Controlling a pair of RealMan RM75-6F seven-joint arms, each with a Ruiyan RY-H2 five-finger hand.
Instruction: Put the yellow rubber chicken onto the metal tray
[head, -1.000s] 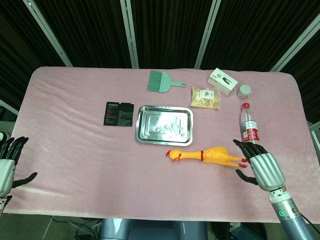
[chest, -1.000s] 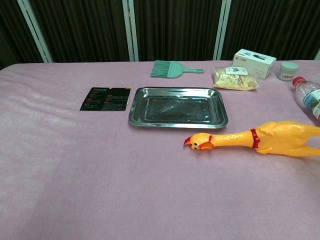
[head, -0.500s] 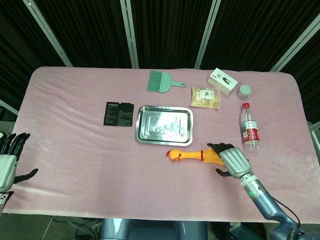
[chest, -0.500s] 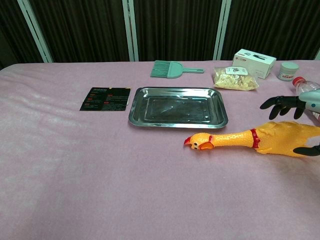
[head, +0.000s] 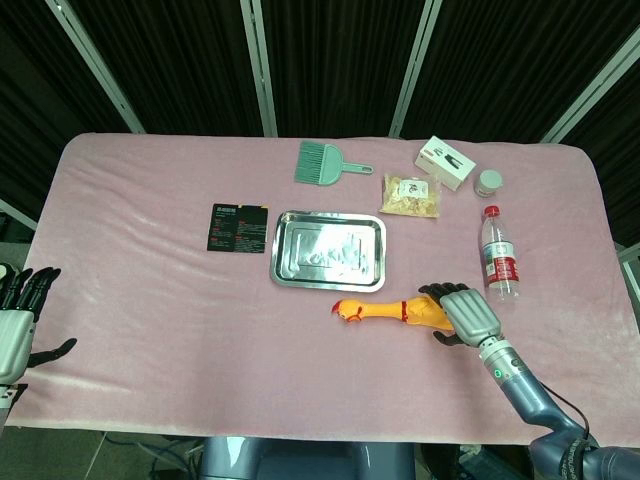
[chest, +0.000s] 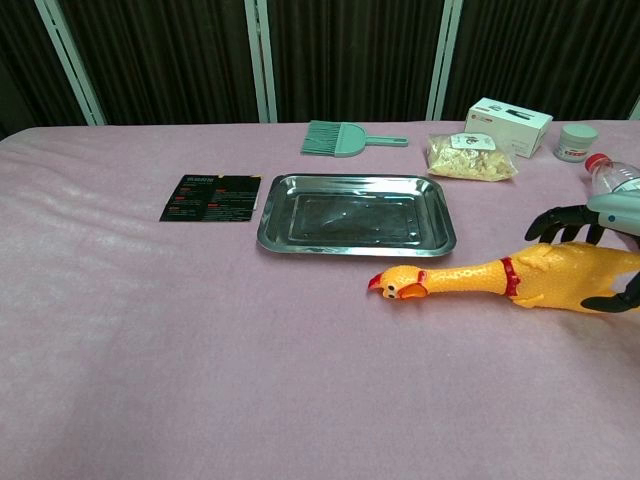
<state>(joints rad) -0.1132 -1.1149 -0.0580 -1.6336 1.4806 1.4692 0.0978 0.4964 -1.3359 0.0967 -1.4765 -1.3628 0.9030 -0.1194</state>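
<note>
The yellow rubber chicken (head: 395, 310) (chest: 470, 277) lies flat on the pink cloth, its head pointing left, just in front of the metal tray (head: 275, 250) (chest: 270, 228). The tray has nothing in it. My right hand (head: 468, 312) (chest: 600, 215) sits over the chicken's body at its tail end. Its fingers (chest: 558, 222) curve over the far side and the thumb lies at the near side, still spread. My left hand (head: 15, 320) hangs open off the table's front left corner, far from everything.
A water bottle (head: 498, 255) (chest: 620, 190) lies just right of my right hand. At the back are a green brush (head: 322, 163), a snack bag (head: 410, 195), a white box (head: 445, 162) and a small jar (head: 489, 182). A black card (head: 238, 227) lies left of the tray.
My right hand came in from the right, settled over the chicken's body and curled its fingers closer around it. The chicken and my left hand have stayed put.
</note>
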